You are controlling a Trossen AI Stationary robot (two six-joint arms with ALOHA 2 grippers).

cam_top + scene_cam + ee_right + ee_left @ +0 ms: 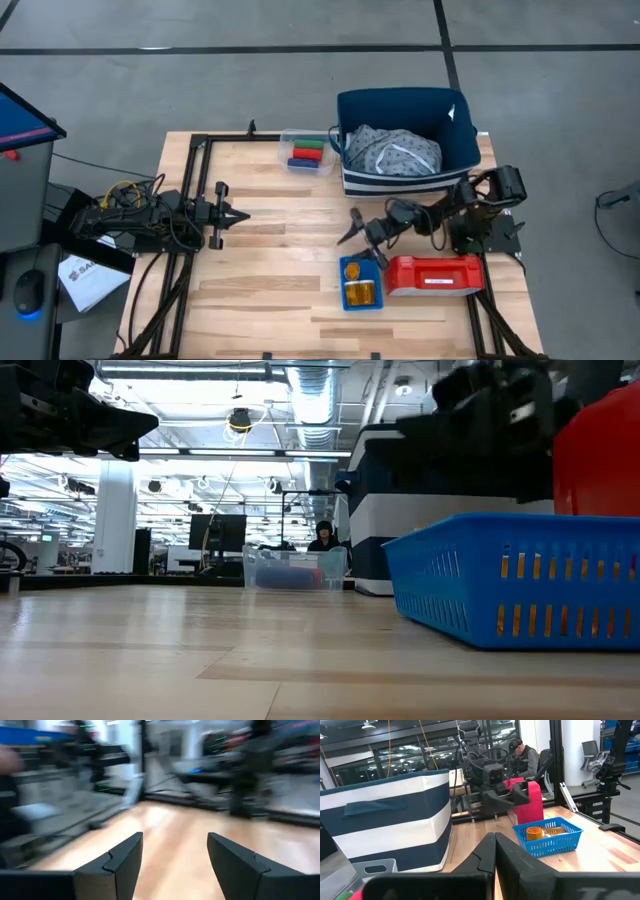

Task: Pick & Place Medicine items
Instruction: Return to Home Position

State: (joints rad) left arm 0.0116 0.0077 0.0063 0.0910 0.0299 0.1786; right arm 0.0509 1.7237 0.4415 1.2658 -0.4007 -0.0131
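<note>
Orange pill bottles point(360, 292) with white caps lie in a small blue basket point(344, 300) near the table's near edge. The left wrist view also shows an orange bottle point(534, 833) in the basket point(560, 842). My right gripper point(362, 243) hangs open above the table just beyond the basket's far-left corner. Nothing is between its fingers point(175, 860). My left gripper point(236, 213) waits shut over the left half of the table, with its fingers point(495, 851) together.
A red box point(435, 275) sits right of the basket. A navy-and-white striped bin point(405, 170) holding cloth stands at the far right. A clear container point(307, 152) with green, blue and red blocks sits left of it. A person point(526, 756) is beyond the table.
</note>
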